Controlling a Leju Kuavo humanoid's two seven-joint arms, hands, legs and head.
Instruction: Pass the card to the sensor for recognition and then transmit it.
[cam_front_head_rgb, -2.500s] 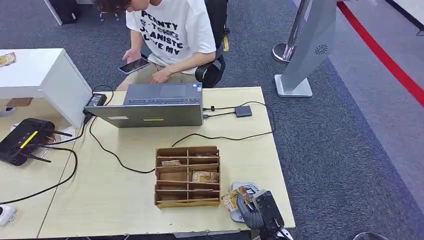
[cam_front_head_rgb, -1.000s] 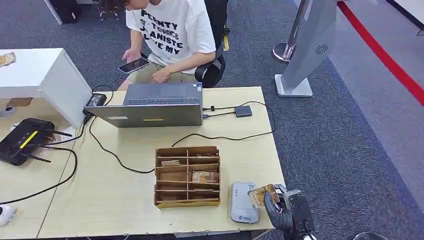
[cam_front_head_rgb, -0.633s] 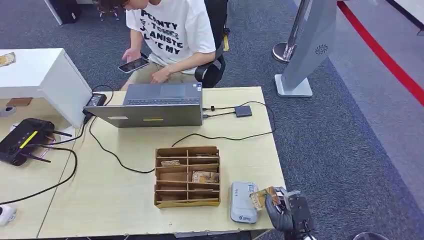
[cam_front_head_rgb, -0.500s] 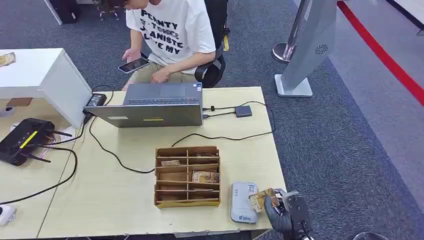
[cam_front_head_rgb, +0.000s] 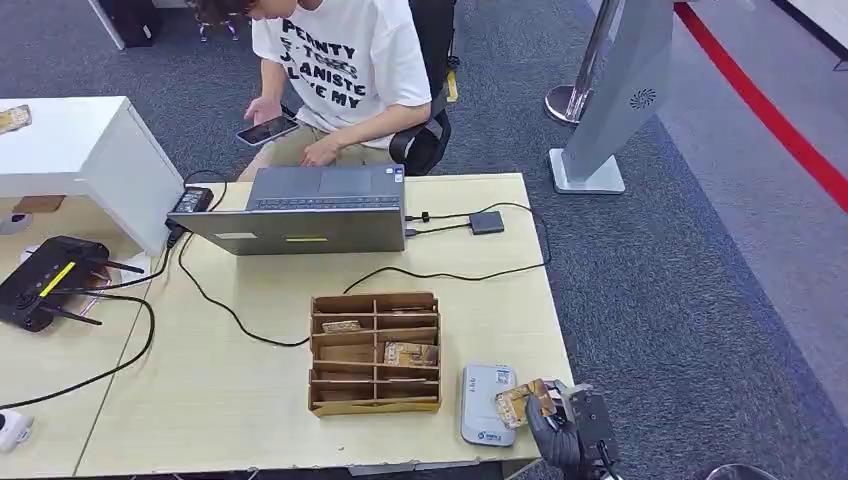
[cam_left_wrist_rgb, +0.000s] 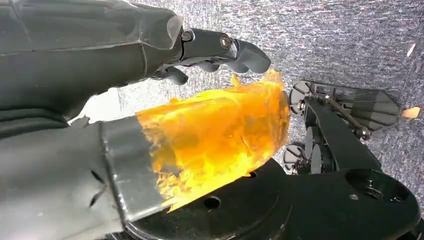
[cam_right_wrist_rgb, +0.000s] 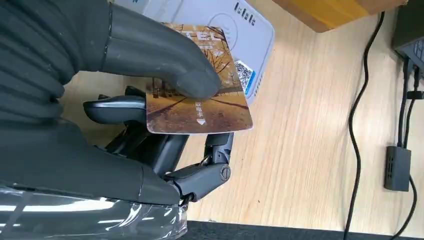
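Right hand (cam_front_head_rgb: 562, 432) is at the near right corner of the table (cam_front_head_rgb: 220, 390), and it's holding the card (cam_front_head_rgb: 524, 402) pinched under the thick thumb with the darker fingers (cam_right_wrist_rgb: 200, 177) underneath. You can see it best from the right wrist view: the card (cam_right_wrist_rgb: 200, 102) is brownish with a tree-lined street printed on it, plus some small white text and an arrow. It sits roughly flat, with one end over the edge of the white sensor (cam_right_wrist_rgb: 220, 30); can't tell if it actually touches it.

From the head view the sensor (cam_front_head_rgb: 485, 403) is a white rounded pad lying flat on the table, just right of the wooden organizer (cam_front_head_rgb: 375, 352). That organizer has a bunch of compartments, and a couple of them have cards lying in them.

Left hand (cam_left_wrist_rgb: 150, 60) hangs low over grey carpet, fingers curled in a bit, nothing in them as far as I can see. An orange translucent blob sits right in front of that lens, no idea what it is.

Further back on the table there's a laptop (cam_front_head_rgb: 305, 215) with black cables running off it and a little dark hub (cam_front_head_rgb: 487, 222). A person in a white printed T-shirt (cam_front_head_rgb: 340, 60) sits behind it holding a phone (cam_front_head_rgb: 266, 131). Black router (cam_front_head_rgb: 45, 280) off to the left.
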